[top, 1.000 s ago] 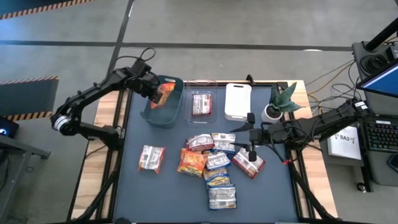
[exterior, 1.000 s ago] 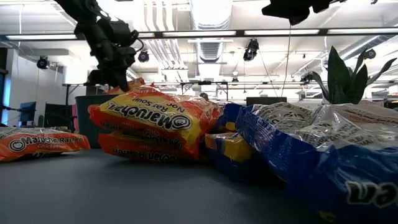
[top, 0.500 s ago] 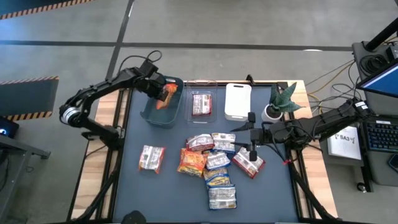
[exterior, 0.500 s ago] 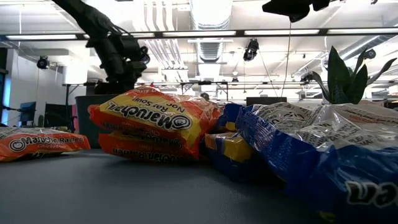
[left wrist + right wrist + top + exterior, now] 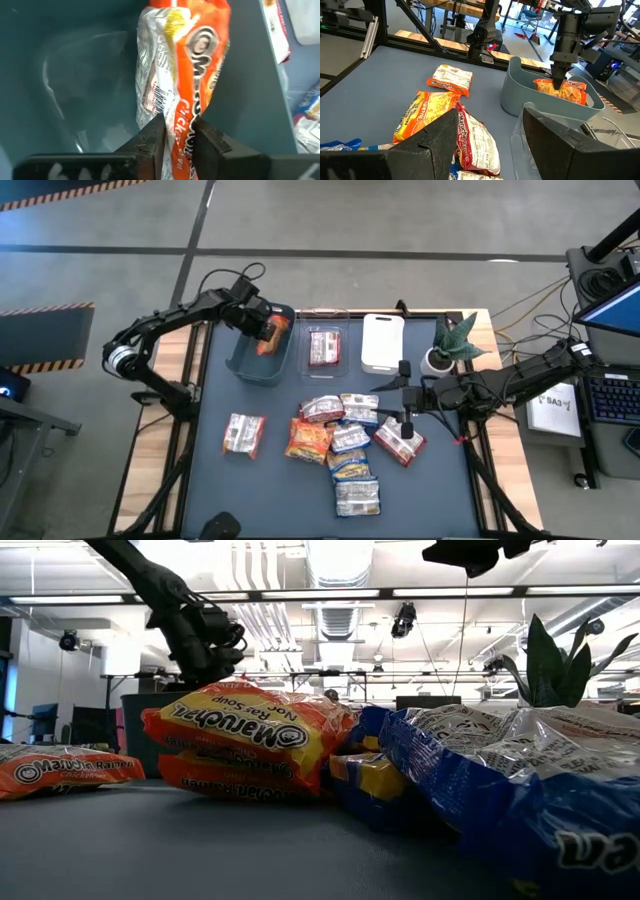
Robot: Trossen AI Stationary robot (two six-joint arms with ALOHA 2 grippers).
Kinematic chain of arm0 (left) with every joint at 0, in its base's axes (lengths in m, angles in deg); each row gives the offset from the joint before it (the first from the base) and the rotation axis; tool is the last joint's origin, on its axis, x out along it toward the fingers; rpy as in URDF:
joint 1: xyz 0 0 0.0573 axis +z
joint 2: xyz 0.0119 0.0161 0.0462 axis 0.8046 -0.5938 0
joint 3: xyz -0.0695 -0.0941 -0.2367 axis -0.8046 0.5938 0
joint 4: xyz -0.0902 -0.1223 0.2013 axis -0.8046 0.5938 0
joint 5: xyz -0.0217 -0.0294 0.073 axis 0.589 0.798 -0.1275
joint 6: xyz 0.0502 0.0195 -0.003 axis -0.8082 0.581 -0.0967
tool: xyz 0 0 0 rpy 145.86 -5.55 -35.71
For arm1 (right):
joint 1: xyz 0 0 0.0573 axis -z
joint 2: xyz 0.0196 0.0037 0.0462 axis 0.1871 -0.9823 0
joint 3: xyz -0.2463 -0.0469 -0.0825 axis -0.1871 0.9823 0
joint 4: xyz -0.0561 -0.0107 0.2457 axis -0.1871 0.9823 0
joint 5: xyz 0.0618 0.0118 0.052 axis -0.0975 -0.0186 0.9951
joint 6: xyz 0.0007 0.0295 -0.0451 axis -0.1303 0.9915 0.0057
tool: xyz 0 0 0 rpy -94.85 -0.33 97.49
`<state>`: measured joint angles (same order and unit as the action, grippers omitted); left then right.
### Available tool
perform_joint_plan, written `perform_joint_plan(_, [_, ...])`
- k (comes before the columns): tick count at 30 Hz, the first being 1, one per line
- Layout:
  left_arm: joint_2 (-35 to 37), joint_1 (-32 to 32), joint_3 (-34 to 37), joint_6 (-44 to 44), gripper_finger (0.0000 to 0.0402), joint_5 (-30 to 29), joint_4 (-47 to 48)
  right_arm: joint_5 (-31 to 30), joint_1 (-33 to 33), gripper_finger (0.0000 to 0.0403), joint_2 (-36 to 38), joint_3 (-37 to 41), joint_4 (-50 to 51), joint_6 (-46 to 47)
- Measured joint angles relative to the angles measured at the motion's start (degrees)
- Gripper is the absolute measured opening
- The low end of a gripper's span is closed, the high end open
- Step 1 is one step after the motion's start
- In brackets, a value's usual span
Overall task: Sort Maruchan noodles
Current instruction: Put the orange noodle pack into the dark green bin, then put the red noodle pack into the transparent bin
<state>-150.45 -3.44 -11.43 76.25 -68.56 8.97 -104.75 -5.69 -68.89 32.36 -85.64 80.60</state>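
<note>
Since a second ago, our left arm has come down a little over the teal bin (image 5: 258, 352), and the orange noodle packet (image 5: 273, 332) has gone lower into it. We hold that packet with our left gripper (image 5: 176, 137). The two fingers press on its sides, with only the thin packet between them. The packet hangs down inside the bin, near the bin's far right corner. The bin sits at the far left part of the desk (image 5: 280, 480).

Next to the bin, along the far edge, a clear bin (image 5: 323, 346) holds a red-and-white packet (image 5: 322, 348). Just right of it sits a white cutting board (image 5: 381, 343), and a small plant (image 5: 449, 345) stands near the far right corner.

One orange packet (image 5: 243, 434) lies alone on the left side of the desk, well apart from the rest. In the middle lies a pile of packets (image 5: 340, 445), touching and partly on top of each other. It reaches toward the near edge.

Our right gripper (image 5: 404, 423) hangs over the right end of the pile, above a red-and-white packet there (image 5: 399, 444). Its fingers stand apart and hold nothing.
</note>
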Motion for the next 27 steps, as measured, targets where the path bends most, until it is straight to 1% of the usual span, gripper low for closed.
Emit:
perform_joint_plan(7, [0.1,0.3,-0.7,-3.0,0.0098,-0.9,1.3,0.0,0.0,0.021,0.0,0.0,0.0,0.0])
perform_joint_plan(9, [0.2,0.3,-1.8,-4.1,0.0105,-2.4,3.0,0.0,0.0,0.021,0.0,0.0,0.0,0.0])
perform_joint_plan(11, [0.2,0.3,-3.5,-5.7,0.011,-5.7,5.3,0.0,0.0,0.021,0.0,0.0,0.0,0.0])
perform_joint_plan(15, [0.2,0.3,-7.2,-10.5,0.0114,-15.0,10.0,0.0,0.0,0.021,0.0,0.0,0.0,0.0])
perform_joint_plan(17, [0.2,0.4,-8.7,-11.9,0.0115,-18.0,11.7,0.0,0.0,0.021,0.0,0.0,0.0,0.0])
perform_joint_plan(22, [0.3,0.2,-10.2,-13.2,0.0114,-17.6,12.1,0.0,0.0,0.021,0.0,0.0,0.0,0.0])
perform_joint_plan(27, [0.3,-0.7,-8.4,-14.0,0.0107,-12.9,12.5,0.0,0.0,0.021,0.0,0.0,0.0,0.0])
